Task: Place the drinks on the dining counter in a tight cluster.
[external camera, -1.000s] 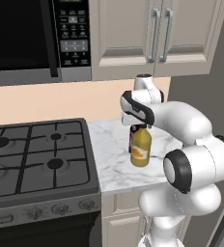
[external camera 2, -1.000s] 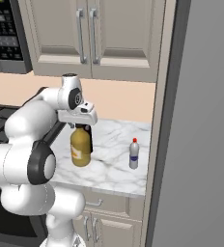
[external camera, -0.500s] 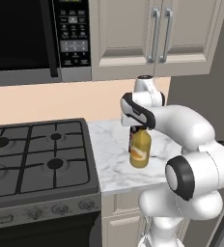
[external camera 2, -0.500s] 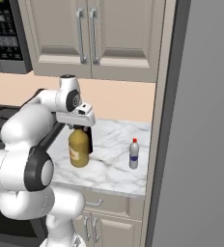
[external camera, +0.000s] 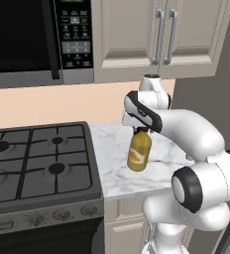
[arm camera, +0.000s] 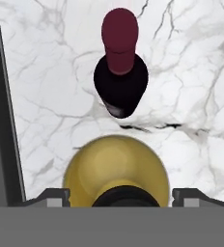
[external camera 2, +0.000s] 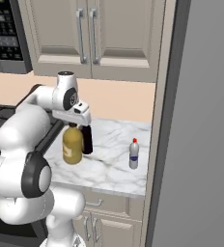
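The squat yellow juice bottle (external camera: pixel 139 153) (external camera 2: pixel 72 145) (arm camera: pixel 116 166) is upright over the short marble worktop (external camera: pixel 112 163), by the stove. My gripper (external camera: pixel 139 132) (external camera 2: pixel 73 126) (arm camera: pixel 119 195) comes down on it from above, shut on its upper part, with one finger on each side. Just behind it stands the dark wine bottle (arm camera: pixel 121 82) (external camera 2: pixel 87 140) with a maroon cap. The small pale bottle (external camera 2: pixel 133 154) with a red cap is further right, near the tall grey panel. The dining counter is out of view.
A black gas stove (external camera: pixel 32 163) adjoins the worktop on the left, under a microwave (external camera: pixel 32 39). Beige wall cabinets (external camera 2: pixel 92 36) hang above. A tall grey panel (external camera 2: pixel 201 120) closes off the right side. The worktop's front edge (external camera 2: pixel 99 185) is close.
The gripper and the juice bottle have shifted slightly left, toward the stove. The wine bottle and the small pale bottle have stayed put.
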Robot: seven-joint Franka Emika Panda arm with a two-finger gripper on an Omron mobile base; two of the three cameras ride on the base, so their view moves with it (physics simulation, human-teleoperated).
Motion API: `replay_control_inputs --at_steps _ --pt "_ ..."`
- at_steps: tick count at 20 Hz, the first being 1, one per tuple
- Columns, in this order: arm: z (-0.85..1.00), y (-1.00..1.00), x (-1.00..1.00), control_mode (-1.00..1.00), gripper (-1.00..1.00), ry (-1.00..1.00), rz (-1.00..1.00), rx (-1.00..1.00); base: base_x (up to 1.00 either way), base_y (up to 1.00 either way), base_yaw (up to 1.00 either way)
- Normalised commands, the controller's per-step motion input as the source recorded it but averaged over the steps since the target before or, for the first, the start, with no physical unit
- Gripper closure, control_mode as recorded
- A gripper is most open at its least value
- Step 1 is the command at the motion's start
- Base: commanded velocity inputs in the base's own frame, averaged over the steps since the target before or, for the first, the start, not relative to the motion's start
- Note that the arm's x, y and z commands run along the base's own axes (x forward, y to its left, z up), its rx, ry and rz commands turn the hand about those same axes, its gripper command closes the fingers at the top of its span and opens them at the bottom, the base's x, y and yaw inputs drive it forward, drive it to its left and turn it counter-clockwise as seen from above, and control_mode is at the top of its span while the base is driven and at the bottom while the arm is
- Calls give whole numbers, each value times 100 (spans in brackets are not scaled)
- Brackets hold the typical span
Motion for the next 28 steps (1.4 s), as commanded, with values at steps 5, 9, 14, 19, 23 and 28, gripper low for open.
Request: replay_control_inputs --at_steps 5,9,14,19,23,28 --pt "33 10 -12 -100 100 1 -1 0 0 0 0" --pt "25 0 -26 -100 100 8 0 0 0 0 0" --pt "13 0 -37 -100 100 6 0 0 0 0 0" --pt "0 0 -7 -100 100 2 0 0 0 0 0" --pt "0 0 0 -100 100 0 0 0 0 0 0" --pt "0 0 0 100 100 0 0 0 -33 0 0"
